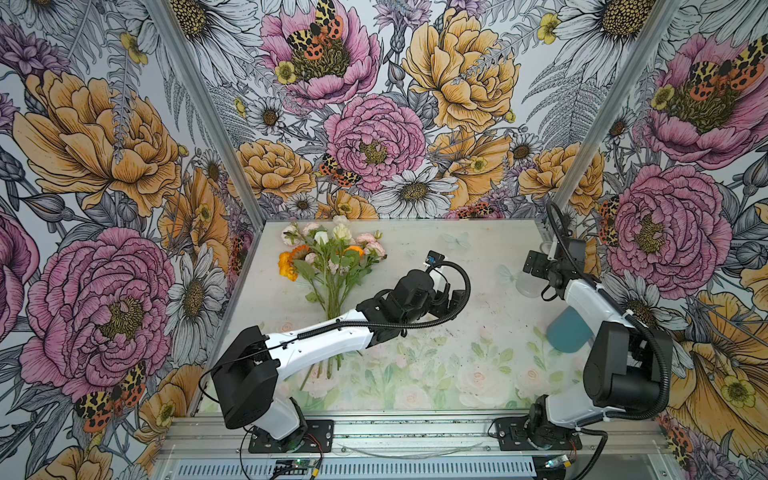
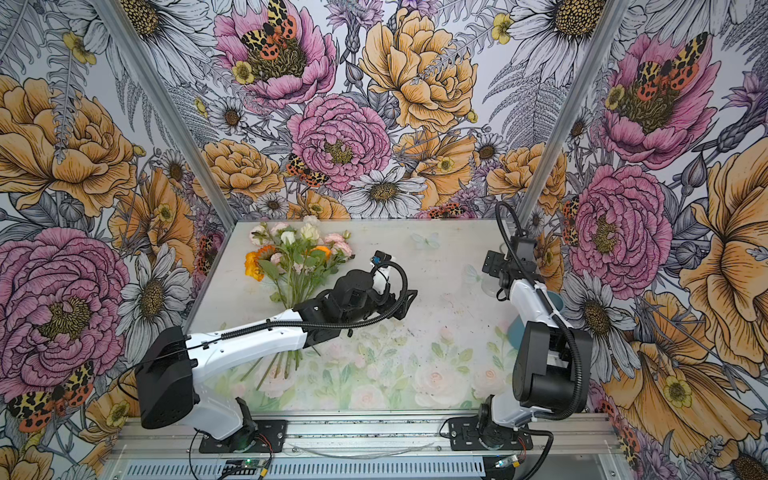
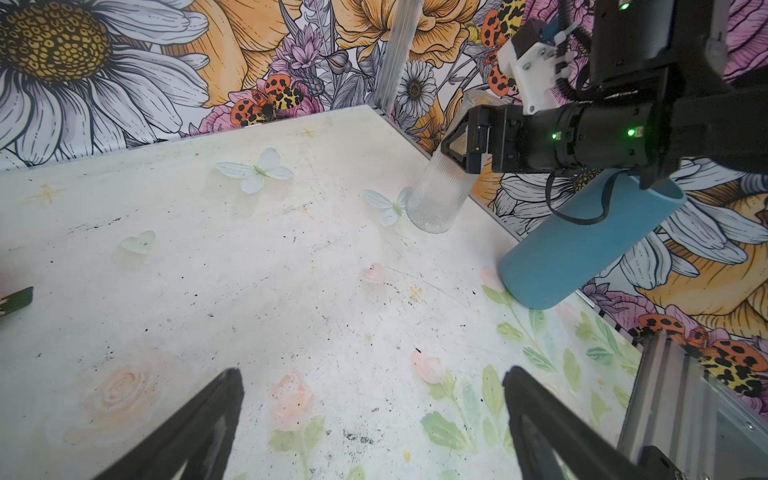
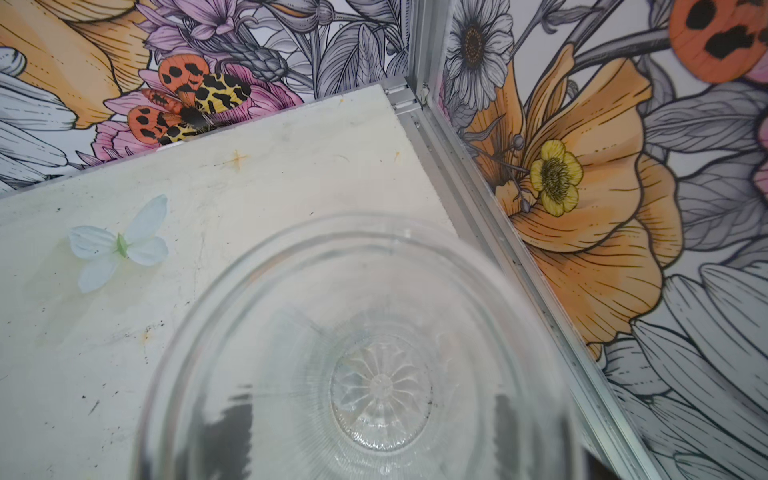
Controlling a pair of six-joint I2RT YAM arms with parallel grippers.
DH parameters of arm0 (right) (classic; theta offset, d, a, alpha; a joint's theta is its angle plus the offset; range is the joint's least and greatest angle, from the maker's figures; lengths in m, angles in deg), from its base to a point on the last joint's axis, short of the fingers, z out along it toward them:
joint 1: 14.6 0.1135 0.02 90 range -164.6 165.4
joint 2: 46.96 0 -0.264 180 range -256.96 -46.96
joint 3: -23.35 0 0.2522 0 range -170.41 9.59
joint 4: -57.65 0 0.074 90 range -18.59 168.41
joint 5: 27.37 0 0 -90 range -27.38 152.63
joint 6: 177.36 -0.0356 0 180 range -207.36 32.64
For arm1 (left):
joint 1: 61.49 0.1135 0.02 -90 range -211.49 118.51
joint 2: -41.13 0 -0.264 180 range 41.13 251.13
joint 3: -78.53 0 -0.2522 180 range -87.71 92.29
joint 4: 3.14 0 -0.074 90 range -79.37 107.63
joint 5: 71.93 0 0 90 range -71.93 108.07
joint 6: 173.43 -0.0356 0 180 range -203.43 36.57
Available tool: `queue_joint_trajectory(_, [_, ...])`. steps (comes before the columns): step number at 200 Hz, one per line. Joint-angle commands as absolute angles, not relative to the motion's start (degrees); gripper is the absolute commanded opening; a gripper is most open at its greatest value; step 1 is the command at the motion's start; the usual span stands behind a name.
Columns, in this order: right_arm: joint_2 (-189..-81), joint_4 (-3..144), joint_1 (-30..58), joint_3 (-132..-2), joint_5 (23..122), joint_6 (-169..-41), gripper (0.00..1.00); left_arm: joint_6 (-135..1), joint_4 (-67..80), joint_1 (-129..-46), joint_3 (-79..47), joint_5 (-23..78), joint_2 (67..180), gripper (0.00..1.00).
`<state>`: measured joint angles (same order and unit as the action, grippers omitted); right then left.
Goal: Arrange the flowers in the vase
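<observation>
Reaching low over the table (image 1: 490, 257) toward the vase (image 3: 436, 199), left arm (image 1: 324, 336) is stretched out, forearm crossing the stems of the flowers (image 1: 332, 257), left gripper (image 3: 372, 370) wide apart and empty. Right arm (image 1: 582, 299) bends down over the vase, right gripper (image 3: 457, 145) jaws spread wide either side of its top. Flowers lie flat, well apart from the vase, beyond the left arm.

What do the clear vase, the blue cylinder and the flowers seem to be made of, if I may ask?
The clear vase looks like glass, possibly clear plastic: transparent, finely ribbed, with a moulded star in its base. The blue cylinder looks matte, perhaps ceramic or plastic: even colour, no gloss. The flowers could be real or artificial; the views leave that open.
</observation>
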<state>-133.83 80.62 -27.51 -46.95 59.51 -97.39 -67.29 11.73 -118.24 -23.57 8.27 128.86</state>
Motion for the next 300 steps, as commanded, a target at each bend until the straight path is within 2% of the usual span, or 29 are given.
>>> queue_joint_trajectory(1, [-131.1, 70.8, -27.0, -43.9, 60.4, -96.1, 0.95, -67.0, 11.7, -117.4, -24.3, 8.2, 127.6, 0.99])
queue_joint_trajectory(98, [-130.3, 62.0, -25.9, -39.4, 55.1, -94.4, 0.9, -66.3, 11.8, -117.1, -24.8, 8.8, 128.5, 0.99])
queue_joint_trajectory(126, [-131.3, 59.7, -25.9, -38.9, 56.2, -94.0, 0.89, -66.2, 12.2, -117.0, -25.1, 8.8, 128.5, 0.99])
queue_joint_trajectory(173, [-131.5, 57.5, -26.0, -38.3, 57.1, -94.6, 0.75, -65.9, 12.2, -117.1, -26.3, 9.1, 127.5, 0.99])
queue_joint_trajectory(253, [-128.9, 54.0, -25.8, -35.2, 58.1, -94.7, 0.6, -66.1, 12.8, -117.2, -26.8, 8.4, 126.3, 0.99])
queue_joint_trajectory(300, [-128.0, 50.8, -25.8, -34.6, 62.9, -94.7, 0.47, -65.7, 12.8, -117.2, -26.8, 8.3, 126.1, 0.99])
